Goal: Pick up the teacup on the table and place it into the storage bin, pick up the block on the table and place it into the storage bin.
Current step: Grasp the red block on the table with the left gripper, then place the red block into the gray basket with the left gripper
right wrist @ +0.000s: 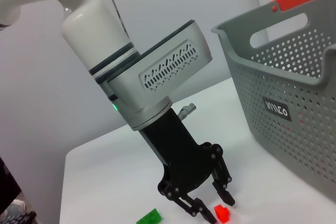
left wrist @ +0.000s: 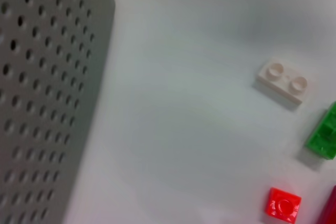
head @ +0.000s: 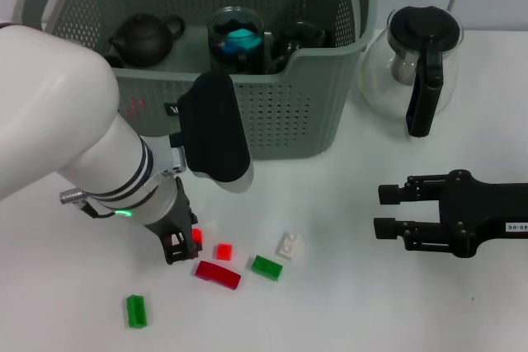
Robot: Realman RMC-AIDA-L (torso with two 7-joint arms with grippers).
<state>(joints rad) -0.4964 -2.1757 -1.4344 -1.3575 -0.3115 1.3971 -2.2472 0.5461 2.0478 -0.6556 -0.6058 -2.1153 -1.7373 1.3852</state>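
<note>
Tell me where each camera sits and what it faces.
Head view: high on the robot, looking down at storage bin, blocks, left tool, right tool.
Left wrist view: on the left arm, facing the table; bin wall, no tool visible.
Right wrist view: on the right arm, facing the left tool.
Shared: small red block.

1. I work at a plain white table against a bare pale wall: a robot test bench, lab-like, not a home.
2. A grey bin of teaware, a glass teapot and scattered toy blocks lie staged as props.
3. My white arm fills the left.
</note>
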